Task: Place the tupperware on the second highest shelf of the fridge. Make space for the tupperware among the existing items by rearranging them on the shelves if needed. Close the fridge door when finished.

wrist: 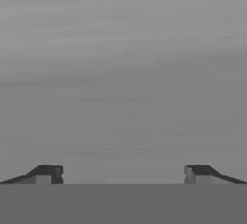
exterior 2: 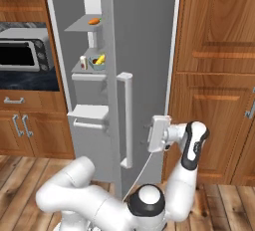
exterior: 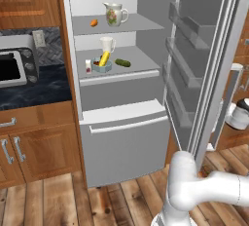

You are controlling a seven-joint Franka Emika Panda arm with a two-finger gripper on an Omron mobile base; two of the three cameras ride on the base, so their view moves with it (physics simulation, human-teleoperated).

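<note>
Pincer (wrist: 123, 174) agape, fridge door (exterior 2: 144, 51) featureless.

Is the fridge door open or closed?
Open. The fridge door swings out wide, so its inner bins and the shelves inside the fridge show.

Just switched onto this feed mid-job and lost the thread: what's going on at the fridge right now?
The fridge door stands open. The tupperware already sits on the second highest shelf, among the mug, small bottle and cucumber; the jug and orange vegetable are one shelf up. The gripper, jaws open and holding nothing, faces the door's outer side beside its handle. Closing the door looks like what remains.
</note>
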